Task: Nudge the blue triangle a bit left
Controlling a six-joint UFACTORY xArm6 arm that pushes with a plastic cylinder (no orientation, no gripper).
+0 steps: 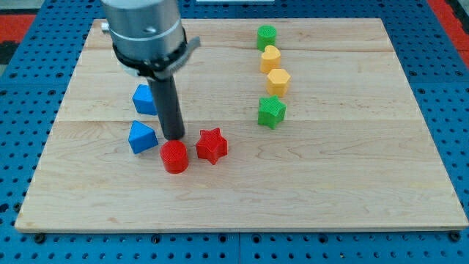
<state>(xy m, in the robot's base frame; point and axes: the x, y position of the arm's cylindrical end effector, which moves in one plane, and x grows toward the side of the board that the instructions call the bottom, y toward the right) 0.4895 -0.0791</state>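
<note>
The blue triangle (141, 136) lies on the wooden board (352, 161) at the view's left of centre. My tip (174, 137) rests on the board just to the triangle's right, with a small gap between them. A second blue block (143, 100) sits above the triangle, partly hidden behind my rod. A red cylinder (174, 156) lies directly below my tip, and a red star (211, 145) lies to the tip's right.
A column of blocks stands right of centre: a green cylinder (267, 37) at the top, a yellow block (271, 58), a yellow hexagon (278, 81) and a green star (271, 111) below. The arm's grey body (144, 33) overhangs the board's top left.
</note>
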